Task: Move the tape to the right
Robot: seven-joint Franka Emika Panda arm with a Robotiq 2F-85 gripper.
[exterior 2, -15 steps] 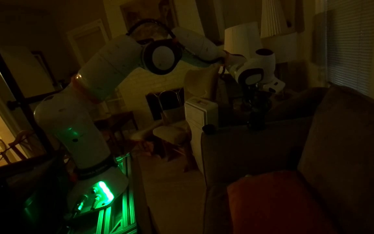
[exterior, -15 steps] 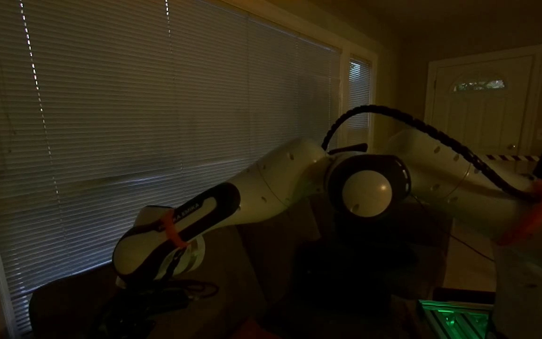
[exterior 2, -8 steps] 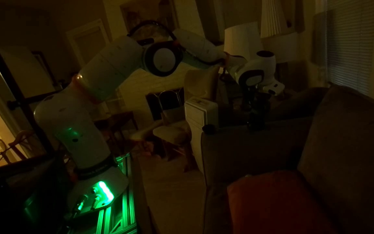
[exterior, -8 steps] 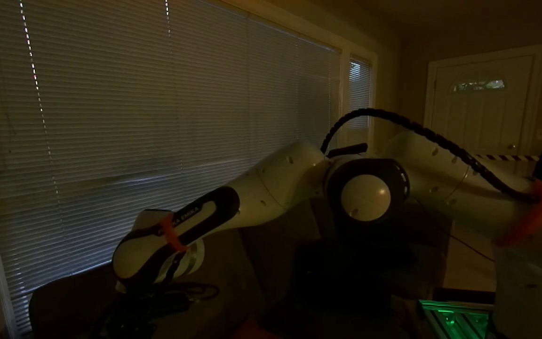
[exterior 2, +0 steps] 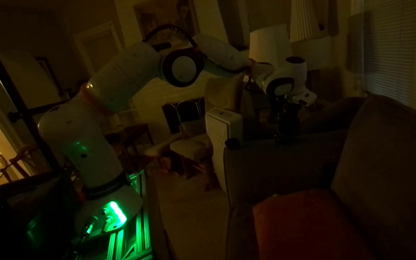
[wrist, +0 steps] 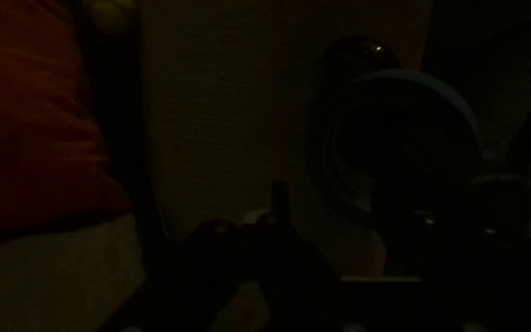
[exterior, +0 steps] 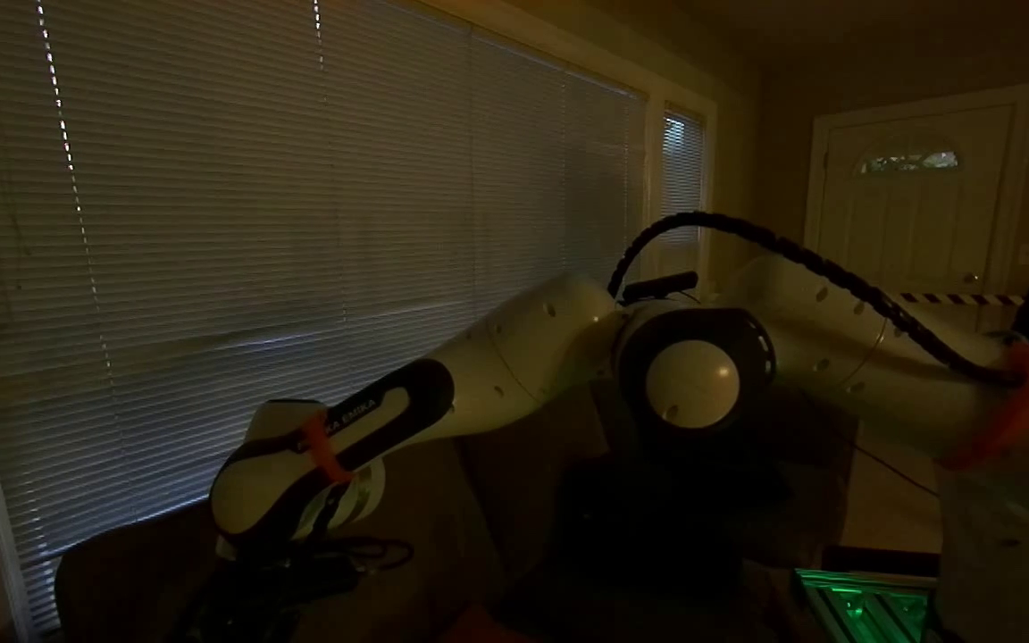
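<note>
The tape is a large dark ring with a blue-grey outer edge, right of the middle in the wrist view. It lies on the textured top of a sofa arm. My gripper is open, very dark against the scene. Its left finger stands beyond the roll's left side, apart from it. The right finger is a black mass that overlaps the roll's lower part and opening; whether it touches is too dark to tell. In an exterior view the gripper is low over the sofa arm, and I cannot make out the tape there.
A dark shiny round object sits just behind the tape. An orange cushion lies left, on the sofa seat, also in an exterior view. The sofa back rises beside the arm. A white box stands past the sofa arm.
The robot's elbow and forearm have sunk slightly in both exterior views. The hand has lowered a little in an exterior view. Nothing else has visibly moved.
</note>
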